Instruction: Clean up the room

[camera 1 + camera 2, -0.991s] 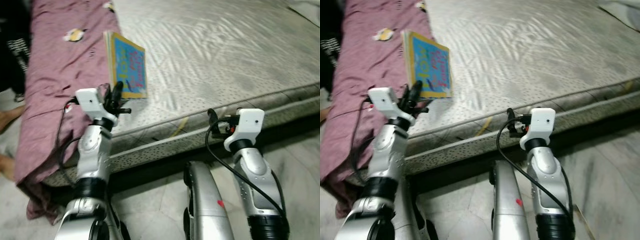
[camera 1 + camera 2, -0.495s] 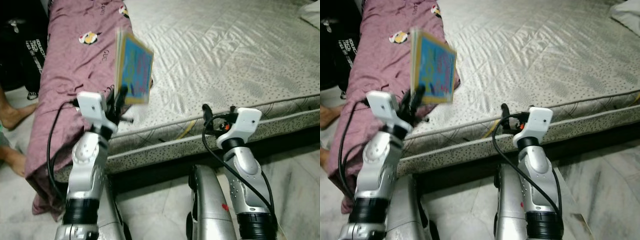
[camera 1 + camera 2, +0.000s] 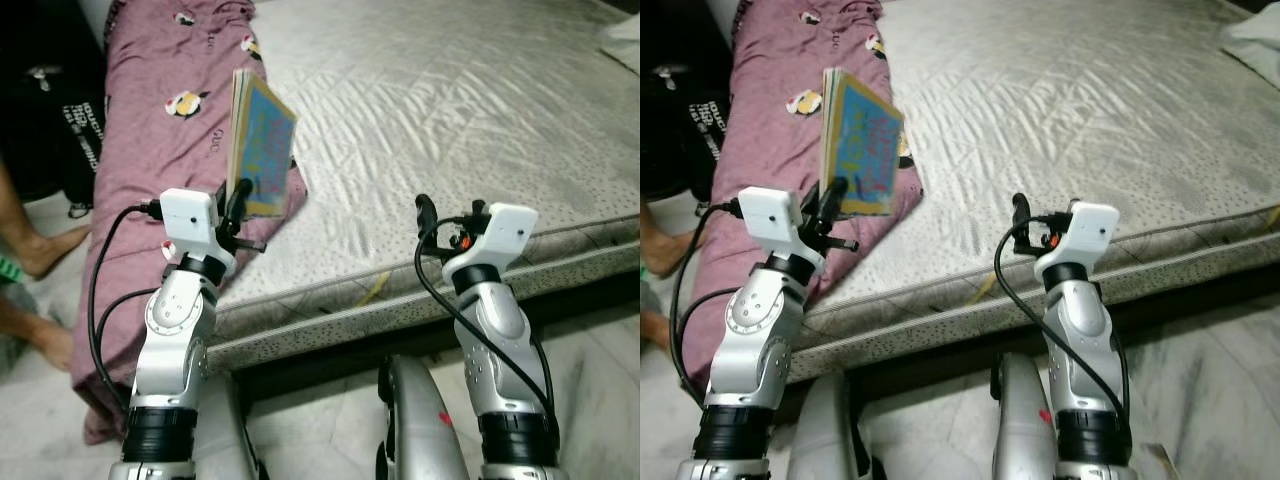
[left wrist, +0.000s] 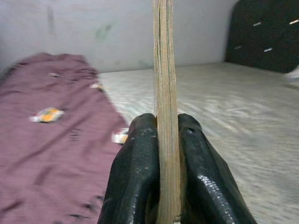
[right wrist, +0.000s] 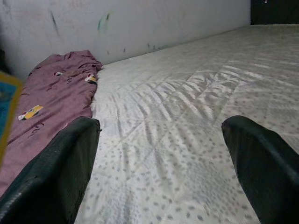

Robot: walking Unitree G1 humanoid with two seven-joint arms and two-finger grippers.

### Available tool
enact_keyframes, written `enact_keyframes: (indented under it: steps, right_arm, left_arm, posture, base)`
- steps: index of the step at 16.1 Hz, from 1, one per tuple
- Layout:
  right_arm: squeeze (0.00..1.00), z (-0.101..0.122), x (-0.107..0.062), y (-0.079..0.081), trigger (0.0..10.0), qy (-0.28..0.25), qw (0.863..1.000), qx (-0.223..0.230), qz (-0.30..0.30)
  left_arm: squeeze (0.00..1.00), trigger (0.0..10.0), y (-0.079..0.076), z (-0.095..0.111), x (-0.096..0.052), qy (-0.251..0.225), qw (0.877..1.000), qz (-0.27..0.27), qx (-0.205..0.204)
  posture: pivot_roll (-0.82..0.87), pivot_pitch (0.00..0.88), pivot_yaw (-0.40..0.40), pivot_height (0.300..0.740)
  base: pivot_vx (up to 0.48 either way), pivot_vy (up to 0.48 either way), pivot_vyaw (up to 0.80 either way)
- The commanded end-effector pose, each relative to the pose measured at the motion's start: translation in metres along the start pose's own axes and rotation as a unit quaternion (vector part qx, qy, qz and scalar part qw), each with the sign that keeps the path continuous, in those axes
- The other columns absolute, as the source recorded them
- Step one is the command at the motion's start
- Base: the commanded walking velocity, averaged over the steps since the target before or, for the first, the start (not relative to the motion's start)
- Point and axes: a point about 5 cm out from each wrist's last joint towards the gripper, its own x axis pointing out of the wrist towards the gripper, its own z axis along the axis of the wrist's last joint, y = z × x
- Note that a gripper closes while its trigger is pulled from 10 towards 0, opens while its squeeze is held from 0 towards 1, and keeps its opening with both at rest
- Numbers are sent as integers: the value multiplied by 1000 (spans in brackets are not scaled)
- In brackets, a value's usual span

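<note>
Book (image 3: 260, 145) (cover writing unreadable) clamped upright in left tool (image 4: 161, 172); right tool (image 5: 159, 163) spread wide.

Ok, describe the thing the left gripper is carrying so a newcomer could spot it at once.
Start at the big pale mattress and go to its left edge, where a maroon blanket lies. Above that edge the left gripper holds a thin book upright, pinched by its lower edge. Its bright blue cover with a yellow border is the one vivid thing among dull fabrics.
</note>
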Motion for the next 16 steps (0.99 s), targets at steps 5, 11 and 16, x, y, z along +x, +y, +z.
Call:
enact_keyframes:
  steps: [5,11,16]
  right_arm:
    - [0,1,2,0,10000,-8,1000,-3,-8]
    - [0,1,1,-6,10000,-9,1000,-16,-22]
    - [0,-4,-1,-12,10000,3,999,-36,-36]
  left_arm:
    - [0,10000,12,-5,-8,14,997,45,56]
    - [0,10000,7,-18,-13,42,994,36,90]
    - [0,10000,10,-27,-13,70,989,68,111]
  posture:
    - [-108,0,75,677]
    - [-115,0,69,740]
    - [-113,0,65,740]
  base:
    - [0,0,0]
    - [0,0,0]
    - [0,0,0]
